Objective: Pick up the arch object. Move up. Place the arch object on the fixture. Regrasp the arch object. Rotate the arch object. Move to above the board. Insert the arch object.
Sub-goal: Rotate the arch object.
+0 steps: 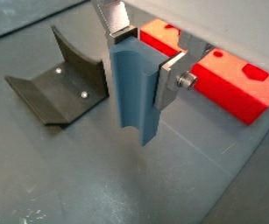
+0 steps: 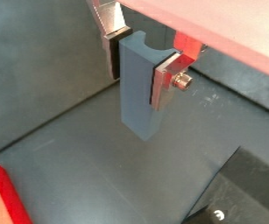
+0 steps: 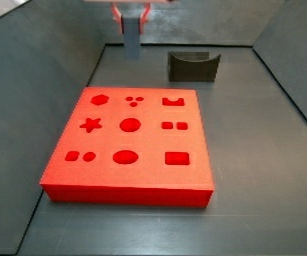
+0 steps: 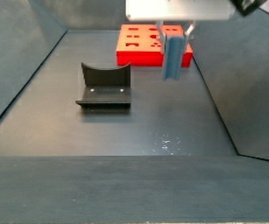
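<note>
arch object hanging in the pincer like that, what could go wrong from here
The pincer grips the arch object only near its upper end, so the long part hanging below could pivot or slip. In a side view the piece hangs clear of the floor, off to one side of the fixture; if released here, it could land on the floor instead of seating in the fixture's scoop.

Gripper [image 4: 175, 35] w/ arch object [image 4: 173, 58] — beside fixture [image 4: 102, 86].
</note>
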Robot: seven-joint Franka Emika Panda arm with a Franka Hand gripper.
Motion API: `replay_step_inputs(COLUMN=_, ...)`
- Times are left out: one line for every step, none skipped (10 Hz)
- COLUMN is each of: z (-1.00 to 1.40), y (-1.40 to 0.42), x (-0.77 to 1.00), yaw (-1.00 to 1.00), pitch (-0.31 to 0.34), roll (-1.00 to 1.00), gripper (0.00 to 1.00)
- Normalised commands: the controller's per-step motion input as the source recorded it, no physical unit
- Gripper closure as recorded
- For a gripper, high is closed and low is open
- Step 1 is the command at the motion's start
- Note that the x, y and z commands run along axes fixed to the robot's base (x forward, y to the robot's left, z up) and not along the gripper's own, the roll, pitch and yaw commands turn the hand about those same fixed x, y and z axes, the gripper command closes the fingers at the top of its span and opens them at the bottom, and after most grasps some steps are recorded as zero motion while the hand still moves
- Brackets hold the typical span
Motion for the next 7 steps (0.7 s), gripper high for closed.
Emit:
replay_step_inputs(z=-0.99, y=0.03, x=0.03, yaw=-0.04, pitch=-0.046, roll=-0.15, gripper=1.00)
replay_step_inputs(z=-0.89, y=0.03, x=0.02, yaw=-0.04, pitch=-0.049, roll=-0.15, gripper=1.00)
replay_step_inputs(z=-0.69, y=0.03, x=0.02, yaw=-0.03, pitch=-0.048, roll=-0.15, gripper=1.00)
replay_step_inputs(z=-0.49, y=0.02, x=0.02, yaw=-0.03, pitch=-0.041, roll=-0.16, gripper=1.00)
replay_step_inputs(z=-0.34, y=0.02, x=0.03, yaw=-0.03, pitch=-0.040, roll=-0.16, gripper=1.00)
replay_step_inputs(z=-0.25, y=0.02, x=0.03, yaw=-0.02, pitch=-0.035, roll=-0.16, gripper=1.00)
replay_step_inputs(z=-0.22, y=0.02, x=0.02, yaw=-0.02, pitch=-0.024, roll=-0.16, gripper=1.00)
